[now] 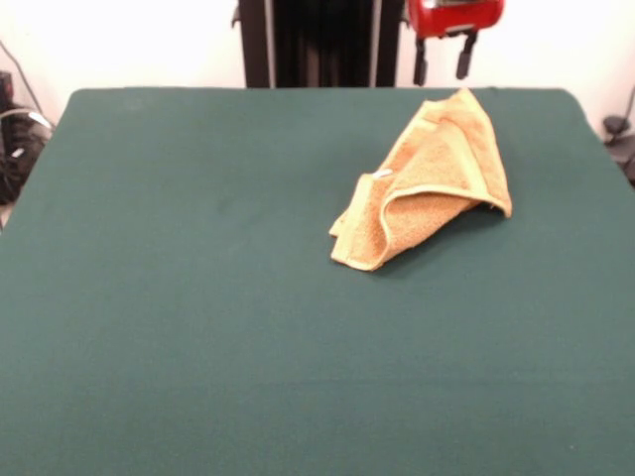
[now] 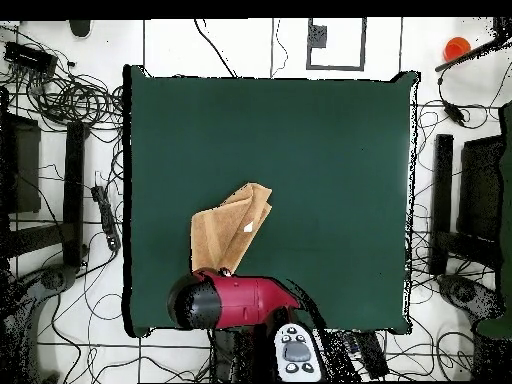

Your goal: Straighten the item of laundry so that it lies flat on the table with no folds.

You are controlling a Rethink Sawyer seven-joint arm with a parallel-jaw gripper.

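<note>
Gripper [image 1: 442, 59] raised, fingers parted (empty), folded towel [image 1: 427, 188] just below on table [image 1: 198, 297].

So the golden-orange towel [image 2: 232, 228] sits folded over itself on the dark green counter [image 2: 330, 160], nearer the left edge and the bottom edge. There's a small white label [image 2: 248, 228] showing on it. The red arm [image 2: 235, 302] overlaps the towel's lower tip. Cables [image 2: 60, 100] are scattered on the floor all around.

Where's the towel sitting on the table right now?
In the front view the towel lies folded on the green table, right of centre toward the far edge, just below the gripper.
</note>
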